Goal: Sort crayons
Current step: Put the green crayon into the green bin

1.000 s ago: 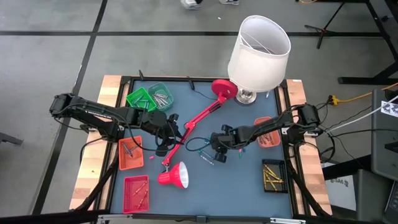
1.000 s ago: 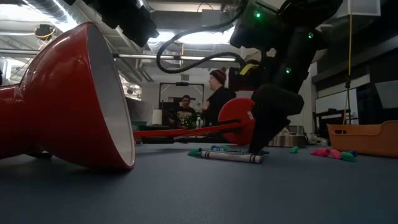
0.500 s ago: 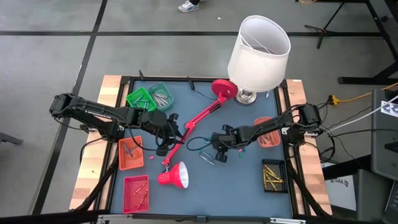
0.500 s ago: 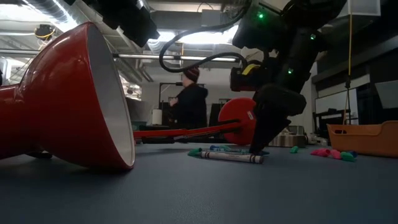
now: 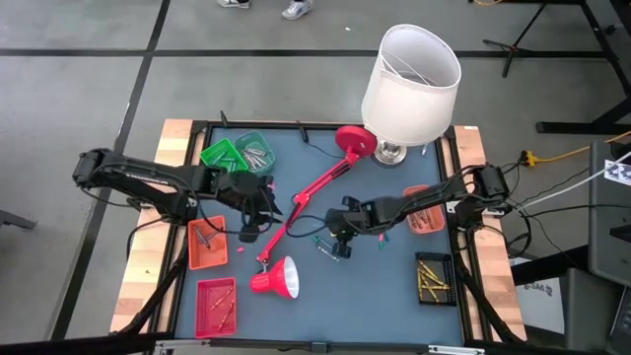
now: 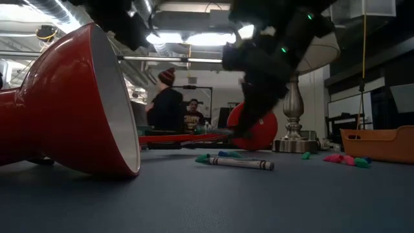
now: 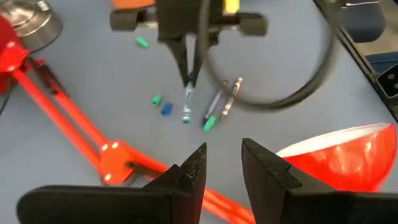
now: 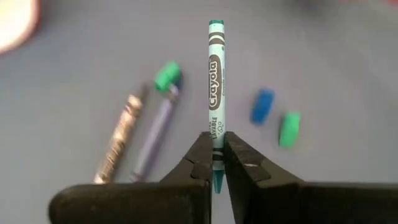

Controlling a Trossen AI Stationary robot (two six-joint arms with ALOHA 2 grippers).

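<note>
My right gripper point(image 8: 214, 163) is over the middle of the blue mat, shut on a teal crayon point(image 8: 215, 87); the left wrist view also shows it point(image 7: 188, 74). Under it on the mat lie a grey-brown crayon point(image 8: 119, 142), a purple one point(image 8: 154, 134) with a green piece point(image 8: 166, 76) at its end, and short blue point(image 8: 262, 106) and green point(image 8: 289, 129) pieces. In the low view the grey-brown crayon point(image 6: 240, 163) lies flat. My left gripper point(image 7: 222, 163) is open above the red lamp arm point(image 7: 68, 118), touching nothing. My right gripper pinches the teal crayon between its two fingertips point(image 8: 200, 155) near one end point(image 8: 216, 142). The fingers slant down from above on the table's right side, and the crayon runs on in line with them. It hangs flat end down point(image 7: 186, 115), lifted clear of the mat.
A red desk lamp lies on the mat: shade point(image 5: 279, 279), arm point(image 5: 317, 189), base point(image 5: 355, 141). A white-shaded lamp point(image 5: 412, 74) stands at the far edge. Trays ring the mat: green point(image 5: 223, 156), orange point(image 5: 206, 244), red point(image 5: 216, 301), orange point(image 5: 422, 212), black point(image 5: 433, 277). People stand beyond the table.
My right gripper has risen off the mat and gone a little toward the table's left, carrying the teal crayon up from among the others. My left gripper has drawn back slightly toward the table's left edge, still open.
</note>
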